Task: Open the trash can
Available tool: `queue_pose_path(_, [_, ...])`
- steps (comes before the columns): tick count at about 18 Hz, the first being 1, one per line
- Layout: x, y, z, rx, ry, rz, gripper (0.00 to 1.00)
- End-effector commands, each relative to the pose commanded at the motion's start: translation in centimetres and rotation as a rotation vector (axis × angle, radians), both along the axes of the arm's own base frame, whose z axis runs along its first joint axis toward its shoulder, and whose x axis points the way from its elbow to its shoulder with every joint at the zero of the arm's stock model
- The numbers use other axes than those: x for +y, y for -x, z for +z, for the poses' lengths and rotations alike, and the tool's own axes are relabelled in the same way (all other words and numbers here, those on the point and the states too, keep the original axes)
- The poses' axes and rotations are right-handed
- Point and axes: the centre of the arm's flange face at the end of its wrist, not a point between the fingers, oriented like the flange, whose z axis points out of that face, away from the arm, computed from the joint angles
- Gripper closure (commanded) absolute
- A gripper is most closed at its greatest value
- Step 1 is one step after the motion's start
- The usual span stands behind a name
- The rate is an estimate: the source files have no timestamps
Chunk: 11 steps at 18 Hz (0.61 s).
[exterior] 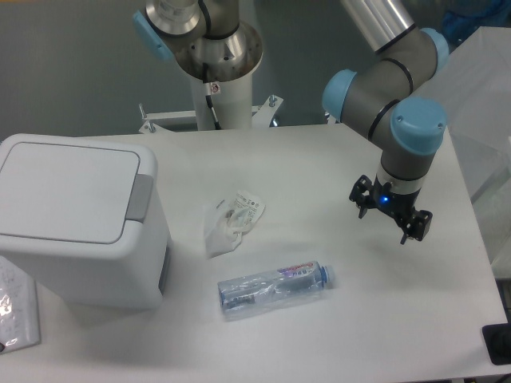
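Your UR5e arm hangs over the right half of the white table (319, 335), its gripper (390, 219) pointing down above bare tabletop, well apart from everything on it. The two dark fingers (415, 227) stand spread with a clear gap between them, and nothing is held. The trash can (80, 219) you are after sits at the far left edge of the table, a big white box with rounded corners; its flat lid (68, 190) lies shut and the grey push tab (140, 198) faces the table's middle on the lid's right side. Between bin and gripper lie a crumpled white wrapper (231, 222) and, nearer the camera, a crushed clear plastic bottle (274, 289) on its side, cap end pointing right. A clear plastic bag (16, 311) lies just beside the bin's front left corner.
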Motion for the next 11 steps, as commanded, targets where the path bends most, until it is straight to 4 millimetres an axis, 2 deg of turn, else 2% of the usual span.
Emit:
queue_pose_path(9, [0.23, -0.07, 0.12, -0.004, -0.009, 0.037, 0.0])
queue_pose_path(11, [0.6, 0.22, 0.9, 0.006, -0.024, 0.084, 0.0])
